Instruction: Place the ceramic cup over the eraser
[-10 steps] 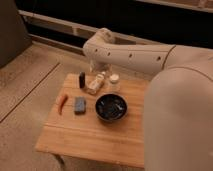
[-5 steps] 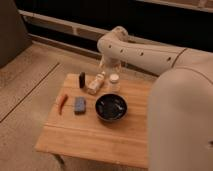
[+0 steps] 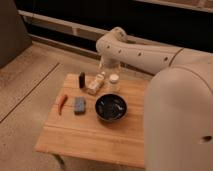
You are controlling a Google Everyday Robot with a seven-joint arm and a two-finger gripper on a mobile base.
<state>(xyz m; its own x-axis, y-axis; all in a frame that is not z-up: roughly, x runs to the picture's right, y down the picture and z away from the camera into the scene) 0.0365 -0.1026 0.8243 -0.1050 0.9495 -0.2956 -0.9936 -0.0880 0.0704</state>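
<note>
The arm (image 3: pixel 125 50) has swung across to its right over the last second, most of that travel coming in the first half, and now it is still moving. That carries the gripper (image 3: pixel 110 69) off the beige bottle (image 3: pixel 96 84), where it hung a moment ago, to a spot just above the ceramic cup (image 3: pixel 114 79) at the back of the wooden table (image 3: pixel 90 135). The cup itself has not budged: same place, upright, still on the wood. So this reads as lining up for the pick, with the lift and the carry both yet to come. Whether the claw is spread or pressed together I cannot tell; it seems to hover over the cup rather than grip it, though the pale blur there leaves room for doubt. The cup is a small plain white cylinder, no handle showing (tiny next to the black bowl (image 3: pixel 111 106) in front of it). The eraser (image 3: pixel 81 80), a narrow black block standing on end, waits on the far side of the bottle, apart from the cup. That bottle lies between the two, so the carry will likely need to clear it. The blue-grey pad (image 3: pixel 79 105) and orange carrot piece (image 3: pixel 61 103) sit nearer the front left, out of the way.
</note>
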